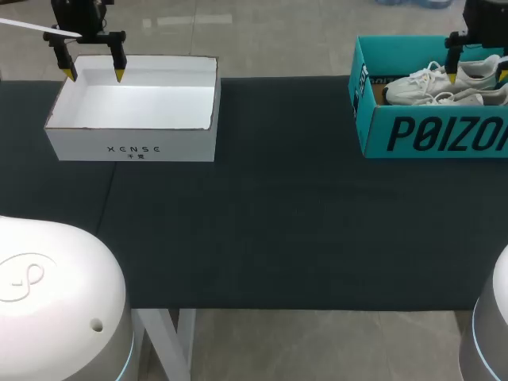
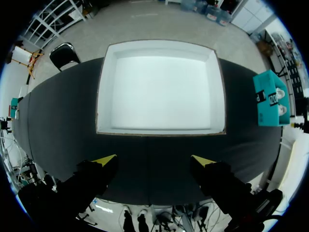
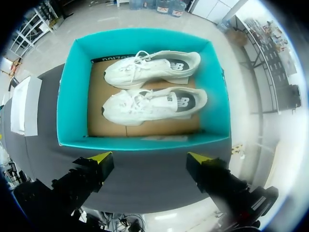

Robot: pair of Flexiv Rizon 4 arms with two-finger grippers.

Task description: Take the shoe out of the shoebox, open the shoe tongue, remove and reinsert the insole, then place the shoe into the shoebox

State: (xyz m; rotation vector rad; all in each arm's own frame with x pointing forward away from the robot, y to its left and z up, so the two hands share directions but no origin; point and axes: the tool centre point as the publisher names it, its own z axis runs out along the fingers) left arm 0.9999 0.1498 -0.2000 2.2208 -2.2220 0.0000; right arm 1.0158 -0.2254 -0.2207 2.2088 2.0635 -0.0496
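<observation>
We're right at the start here: the teal shoebox (image 1: pixel 429 135) sits at the far right of the dark counter (image 1: pixel 278 222), lid off, and the 2 white shoes (image 3: pixel 154 67) are both inside it. They lie side by side on the brown cardboard floor, on their soles as best we can tell, toes pointing the same way. So the task's shoe is not yet out of its box. The right claw (image 3: pixel 148 158) hovers above the shoebox and looks straight down into it. Its 2 yellow-tipped fingers are spread wide and grasp nothing. We judge that's the stance for a top-down pick, wide enough to straddle a shoe once it descends. The nearer shoe (image 3: pixel 149 105) looks the easier target, since it lies just ahead of the fingers with the box wall close beside it. That wall is the hazard, because a finger could catch the rim on the way down. Over at the far left, the left claw (image 1: pixel 95 73) hangs above the far edge of a shallow white box (image 1: pixel 131 147) that holds nothing. It too is released and empty. It's well apart from the shoebox, and we'd guess it's parked there to leave the middle of the counter free for the tongue and insole work, which likely wants 2 claws.
</observation>
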